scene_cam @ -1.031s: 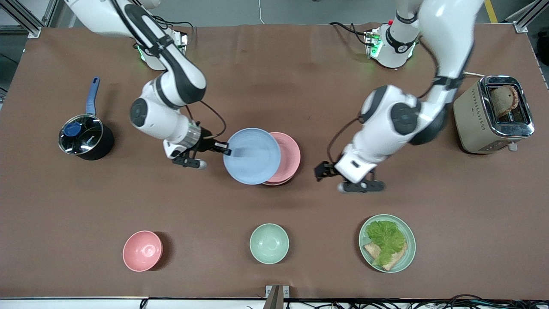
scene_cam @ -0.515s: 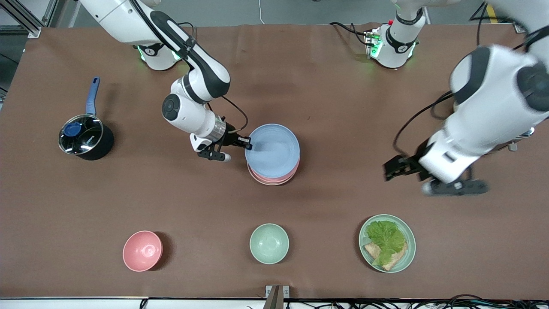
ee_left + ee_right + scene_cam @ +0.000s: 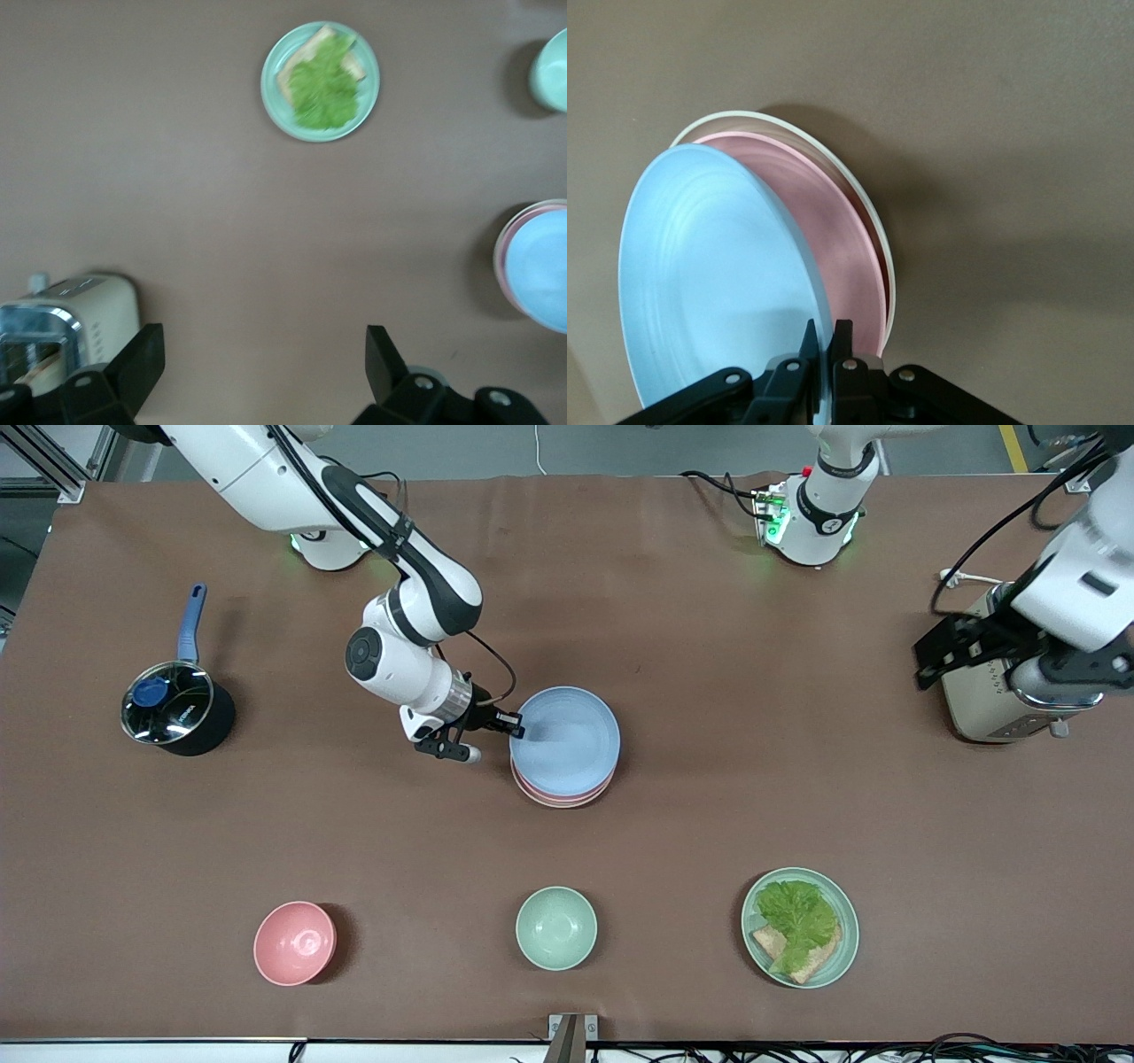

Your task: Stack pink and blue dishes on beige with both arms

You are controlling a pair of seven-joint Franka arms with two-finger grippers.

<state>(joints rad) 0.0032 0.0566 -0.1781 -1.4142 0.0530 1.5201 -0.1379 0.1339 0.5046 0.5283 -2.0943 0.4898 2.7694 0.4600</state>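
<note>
Right gripper (image 3: 516,726) pinches the blue plate's (image 3: 567,741) rim on the side toward the right arm's end. The plate tilts, gripped edge raised, over the pink plate (image 3: 842,257) on the beige plate (image 3: 873,226) mid-table. Left gripper (image 3: 261,363) hangs spread wide beside the toaster (image 3: 992,691).

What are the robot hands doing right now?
Right gripper shut on blue plate, tilted over pink plate and beige plate. Left gripper open, above toaster. Nothing blocking.
</note>
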